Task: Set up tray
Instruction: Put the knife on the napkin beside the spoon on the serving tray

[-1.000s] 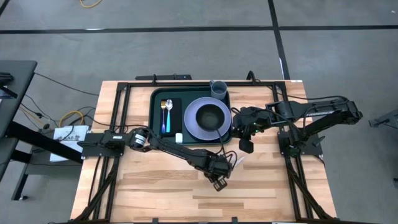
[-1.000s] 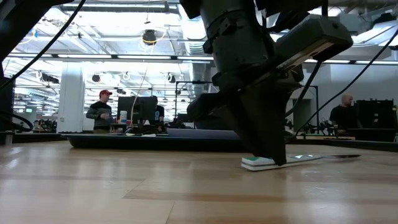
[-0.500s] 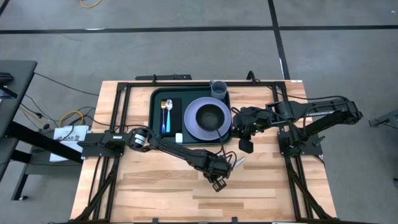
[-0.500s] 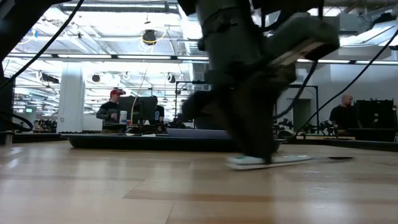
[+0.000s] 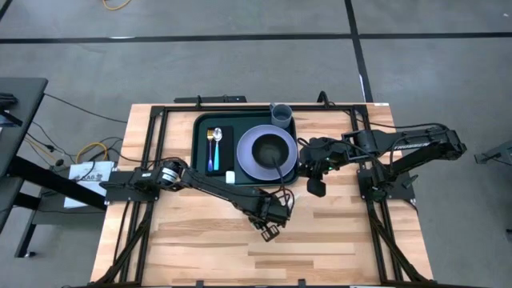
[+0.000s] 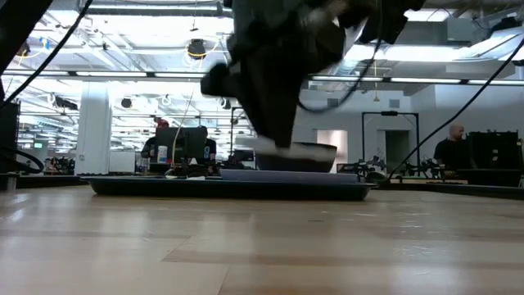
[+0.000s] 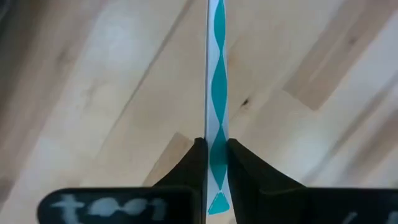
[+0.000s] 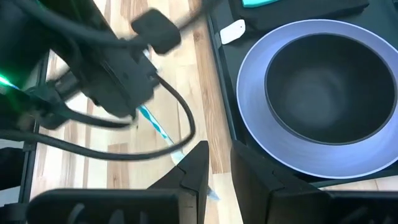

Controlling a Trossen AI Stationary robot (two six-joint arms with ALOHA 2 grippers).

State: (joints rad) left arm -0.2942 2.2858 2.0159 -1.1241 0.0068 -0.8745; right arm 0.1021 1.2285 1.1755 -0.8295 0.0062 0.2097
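Pale wooden planks make up the table (image 5: 200,240), which fills the middle of the high view on a dark metal frame, with grey concrete floor all around it. In the low view, the room behind the table is a bright open hall with ceiling lights, monitors and a person (image 6: 161,141) at left of centre, and another person (image 6: 453,147) at the right edge. Toward the upper middle of the high view, the dark green tray (image 5: 202,132) lies on the table. On its left part sits a black mat (image 5: 224,148) carrying a spoon (image 5: 214,146) with a teal handle; a lavender plate (image 5: 250,160) with a dark bowl (image 5: 273,149) on it fills its right part, and a translucent cup (image 5: 280,114) stands at the tray's upper right corner. A small white piece (image 5: 230,177) lies at the tray's lower edge. Below the tray, in the middle of the frame, the left gripper (image 5: 270,229) is clamped on a slim teal-and-white patterned utensil handle (image 7: 216,93), the two dark fingers (image 7: 245,177) pressing its sides above bare wood. The right gripper (image 5: 314,172) hovers just right of the tray, its fingers (image 8: 198,163) slightly parted and holding nothing.
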